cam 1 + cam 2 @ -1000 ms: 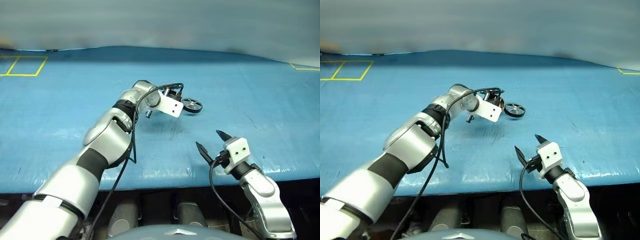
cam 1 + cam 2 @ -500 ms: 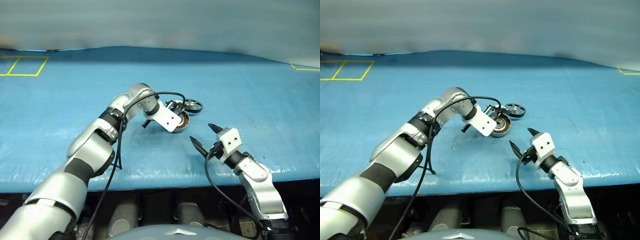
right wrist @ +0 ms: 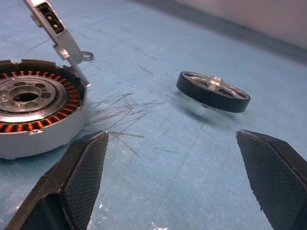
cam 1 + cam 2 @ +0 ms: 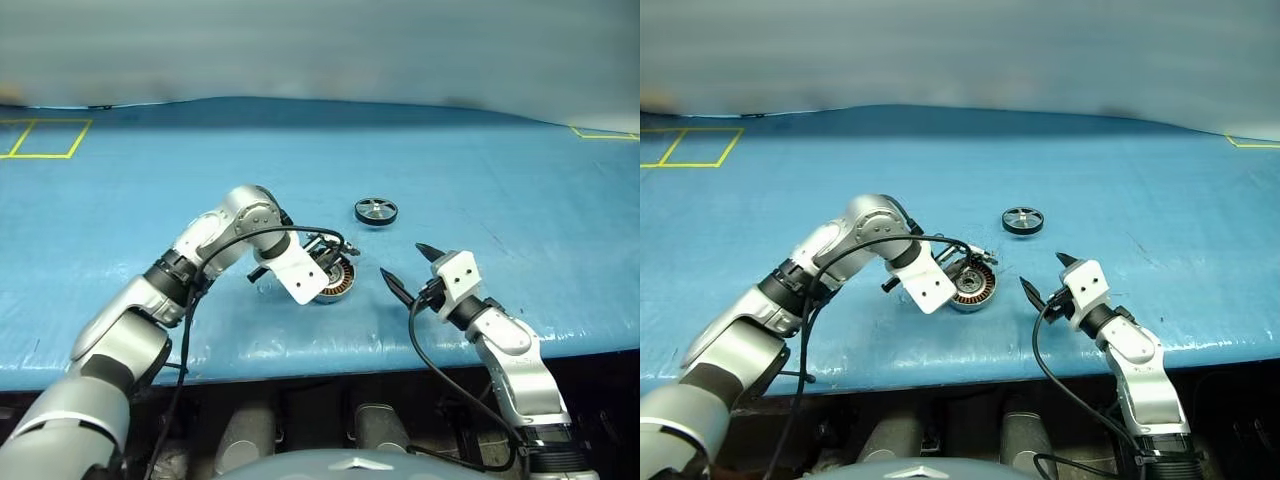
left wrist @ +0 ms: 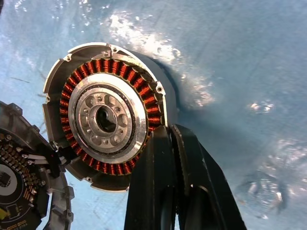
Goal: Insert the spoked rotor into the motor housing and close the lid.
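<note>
**Housing near the front edge, rotor waiting behind**

The left end effector (image 4: 962, 268) is clamping the rim of the round grey metal motor housing (image 4: 973, 286), its hinged grey lid (image 5: 29, 191) hanging open. The right end effector (image 4: 1045, 279) is hovering wide apart. It should be taking the black-rimmed, silver-spoked rotor (image 4: 1023, 220) level by the rim. The blue surface (image 4: 1160, 180) looks scuffed.

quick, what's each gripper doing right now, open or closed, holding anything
Left gripper: shut on the rim of the motor housing.
Right gripper: open, holding nothing, above the blue table.
</note>
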